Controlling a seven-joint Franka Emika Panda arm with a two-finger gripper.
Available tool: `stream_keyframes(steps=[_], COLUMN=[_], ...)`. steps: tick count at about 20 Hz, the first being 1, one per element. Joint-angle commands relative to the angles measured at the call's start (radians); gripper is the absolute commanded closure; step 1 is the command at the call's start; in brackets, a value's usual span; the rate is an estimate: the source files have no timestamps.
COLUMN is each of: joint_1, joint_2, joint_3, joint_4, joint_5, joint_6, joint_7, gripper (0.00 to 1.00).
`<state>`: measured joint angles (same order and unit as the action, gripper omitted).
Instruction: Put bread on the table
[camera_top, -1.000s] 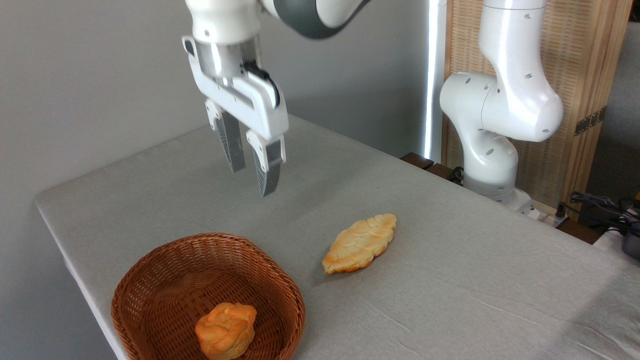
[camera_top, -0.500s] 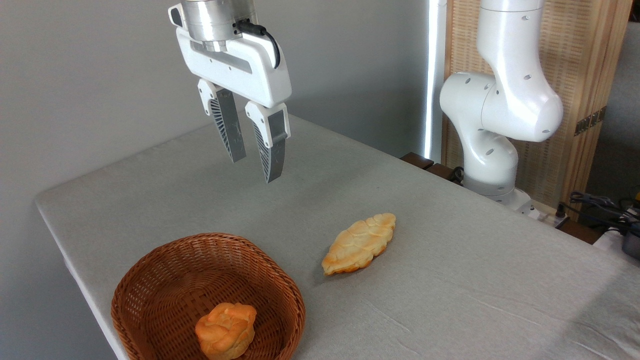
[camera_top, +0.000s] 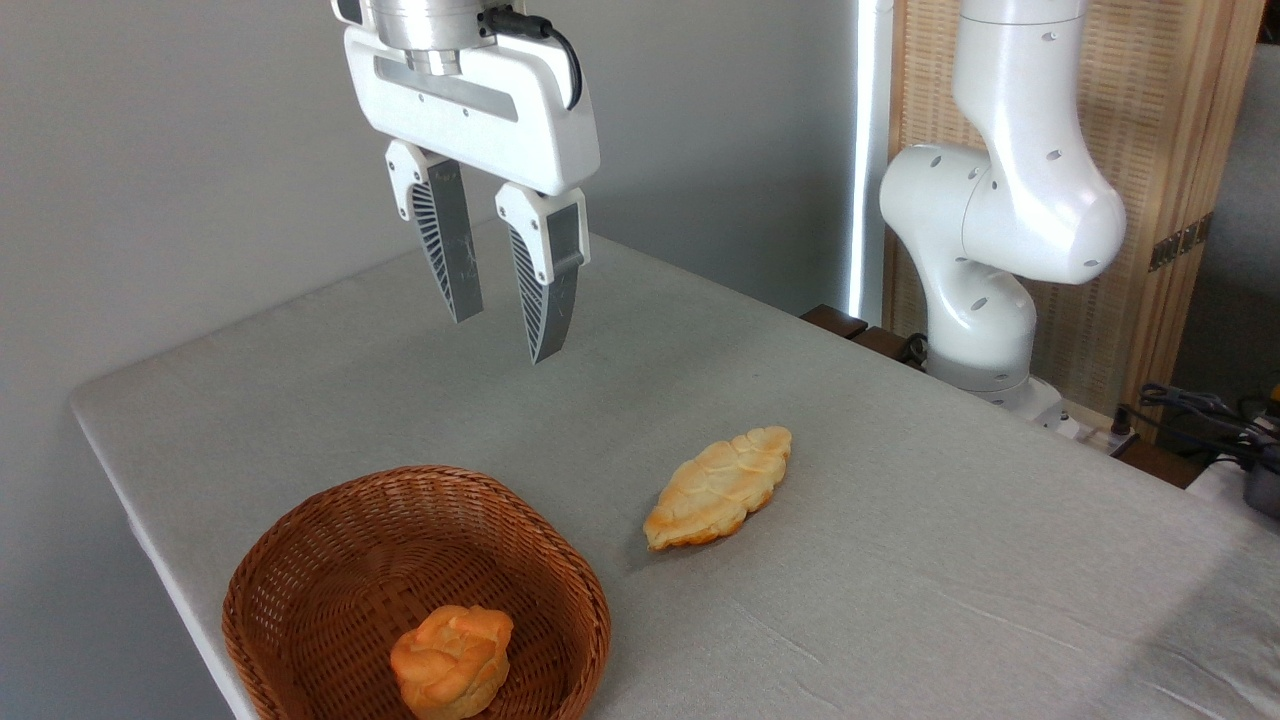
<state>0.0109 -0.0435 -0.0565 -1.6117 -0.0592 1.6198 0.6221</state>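
Grey wall (camera_top: 200, 150) fills the left background, with a slatted wooden screen (camera_top: 1150, 150) at the right behind the arm's base. Fixed camera view: the table (camera_top: 900, 560), covered in a light grey cloth-like surface with a rounded near-left corner, runs diagonally across the scene. The bread (camera_top: 718, 487), a long tapered golden-orange loaf with ridged braid segments, lies flat on the table surface near the centre, its long axis running from lower left to upper right. It is outside the wicker basket (camera_top: 300, 560), which stands on the table to the loaf's lower left, near but not touching it. Inside the basket, against its near wall, sits a small knotted bun (camera_top: 452, 660) of similar orange colour. The gripper (camera_top: 497, 335) hangs in the air above the far-left part of the table, fingers pointing downward, well apart from both the bread and the basket. Its two ribbed fingers (camera_top: 443, 240) stand spread with a clear gap between them, and nothing is held. A black cable (camera_top: 560, 55) loops along the top of the white gripper body. The white arm (camera_top: 1010, 210) rises from its base at the table's far right edge. Dark cables (camera_top: 1200, 405) lie beyond the table at the right margin.
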Motion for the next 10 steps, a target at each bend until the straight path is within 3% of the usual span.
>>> stream_keyframes(steps=[1, 4, 10], joint_1=[-0.051, -0.085, -0.085], joint_2=[0.027, 0.036, 0.053], joint_3=[0.035, 0.076, 0.049], joint_4=[0.039, 0.039, 0.035], joint_5=[0.012, 0.012, 0.01], joint_6=[-0.026, -0.021, -0.011], joint_7=[-0.004, -0.002, -0.004], gripper=[0.0, 0.0, 0.0])
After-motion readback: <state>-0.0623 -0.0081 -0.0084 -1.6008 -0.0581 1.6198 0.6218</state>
